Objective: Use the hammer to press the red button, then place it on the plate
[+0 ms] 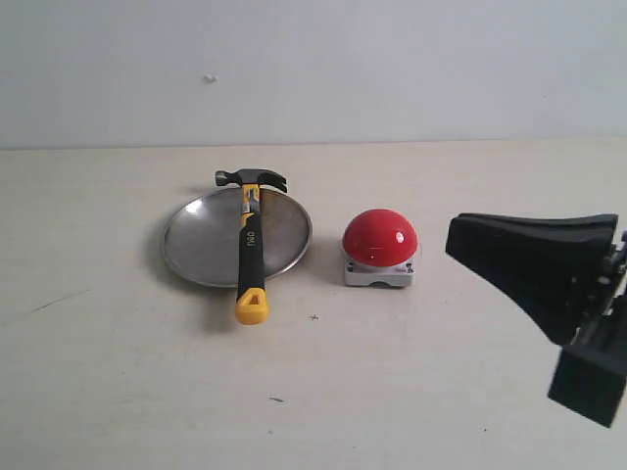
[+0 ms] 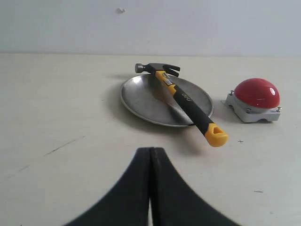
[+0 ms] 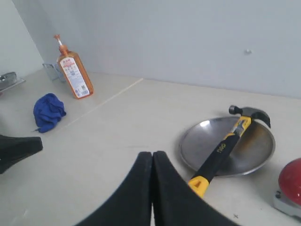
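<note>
The hammer (image 1: 250, 245) lies across the silver plate (image 1: 196, 240), its dark head past the far rim and its yellow butt end overhanging the near rim. The red button (image 1: 380, 236) sits on its grey-white base just right of the plate. My right gripper (image 1: 458, 243) hovers right of the button, shut and holding nothing. In its wrist view the right gripper (image 3: 153, 154) points toward the hammer (image 3: 221, 148) and plate (image 3: 200, 139). My left gripper (image 2: 151, 150) is shut and empty, well short of the plate (image 2: 146, 96), hammer (image 2: 188, 103) and button (image 2: 256, 92).
An orange pump bottle (image 3: 74, 70) and a crumpled blue cloth (image 3: 48, 112) stand off to the far left, beyond a seam in the table. A pale wall runs along the table's back edge.
</note>
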`<act>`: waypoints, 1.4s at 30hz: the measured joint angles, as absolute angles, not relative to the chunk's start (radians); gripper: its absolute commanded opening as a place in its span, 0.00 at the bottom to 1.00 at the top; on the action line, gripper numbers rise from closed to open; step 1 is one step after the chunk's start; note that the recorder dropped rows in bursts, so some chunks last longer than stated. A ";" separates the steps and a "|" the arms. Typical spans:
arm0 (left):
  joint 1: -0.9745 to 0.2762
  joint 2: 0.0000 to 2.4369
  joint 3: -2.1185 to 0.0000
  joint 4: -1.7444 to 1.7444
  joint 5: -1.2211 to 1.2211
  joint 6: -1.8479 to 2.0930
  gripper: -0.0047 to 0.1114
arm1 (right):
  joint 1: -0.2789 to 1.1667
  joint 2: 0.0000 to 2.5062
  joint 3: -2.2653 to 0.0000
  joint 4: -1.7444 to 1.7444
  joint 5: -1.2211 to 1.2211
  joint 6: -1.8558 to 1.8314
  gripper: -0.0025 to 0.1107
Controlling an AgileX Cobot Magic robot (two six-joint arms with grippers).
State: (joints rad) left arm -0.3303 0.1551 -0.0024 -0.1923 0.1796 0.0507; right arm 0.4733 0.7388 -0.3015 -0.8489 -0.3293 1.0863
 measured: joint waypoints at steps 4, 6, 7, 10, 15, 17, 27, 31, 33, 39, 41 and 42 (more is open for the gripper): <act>-0.330 0.155 -0.002 -0.192 0.180 0.051 0.04 | 0.473 0.675 -0.302 -0.849 -0.329 1.086 0.02; -0.330 0.155 -0.002 -0.192 0.180 0.051 0.04 | 0.473 0.654 -0.302 -0.849 -0.329 1.086 0.02; -0.330 0.155 -0.002 -0.192 0.180 0.051 0.04 | 0.473 0.648 -0.302 -0.849 -0.329 1.084 0.02; -0.330 0.155 -0.002 -0.192 0.180 0.051 0.04 | 0.473 0.630 -0.302 -0.849 -0.316 1.066 0.02; -0.330 0.155 -0.002 -0.192 0.180 0.051 0.04 | 0.457 0.566 -0.298 -0.851 -0.185 1.044 0.02; -0.330 0.155 -0.002 -0.192 0.180 0.051 0.04 | 0.415 0.521 -0.285 -0.851 -0.151 1.044 0.02; -0.330 0.155 -0.002 -0.192 0.180 0.051 0.04 | 0.107 0.184 -0.129 -0.851 -0.103 1.032 0.02; -0.330 0.155 -0.002 -0.192 0.180 0.051 0.04 | 0.048 0.094 -0.076 -0.851 -0.090 1.028 0.02; -0.330 0.155 -0.002 -0.192 0.180 0.051 0.04 | 0.027 0.066 -0.059 -0.851 -0.077 1.025 0.02; -0.330 0.155 -0.002 -0.192 0.180 0.051 0.04 | 0.003 0.011 -0.038 -0.851 0.045 1.008 0.02; -0.330 0.155 -0.002 -0.192 0.180 0.051 0.04 | 0.003 0.005 -0.030 -0.851 0.078 1.004 0.02; -0.330 0.155 -0.002 -0.192 0.180 0.051 0.04 | 0.003 0.007 -0.024 -0.851 0.096 1.004 0.02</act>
